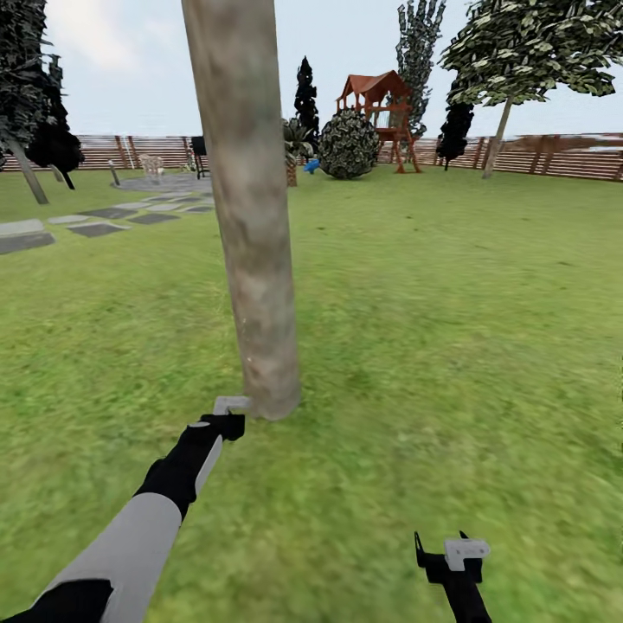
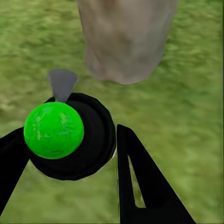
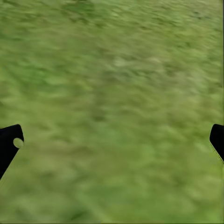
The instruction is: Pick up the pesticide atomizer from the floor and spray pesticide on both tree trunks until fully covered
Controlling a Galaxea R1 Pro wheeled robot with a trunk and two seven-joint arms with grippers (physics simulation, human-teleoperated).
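One relation decides this: the tree trunk [image 1: 251, 216] stands straight ahead of the left gripper [image 1: 227, 419], just beyond its tip on the grass [image 1: 450, 329], its long axis upright and running out of the head view at the top. The left gripper pinches the pesticide atomizer [image 2: 70, 135], black fingers [image 2: 144, 182] on either side of the dark body, green dot [image 2: 53, 129] facing the wrist camera and the grey nozzle [image 2: 62, 84] aimed at the trunk's base [image 2: 123, 46]. The left arm is clearly the nearer one. The right gripper [image 1: 450, 562] hangs low over bare lawn, well apart from the trunk, jaws spread wide. A few small white specks stand out on the lower bark, though the mottled surface could easily mask a fine mist. A second tall tree [image 1: 519, 61] stands far off by the wooden fence [image 1: 554, 154].
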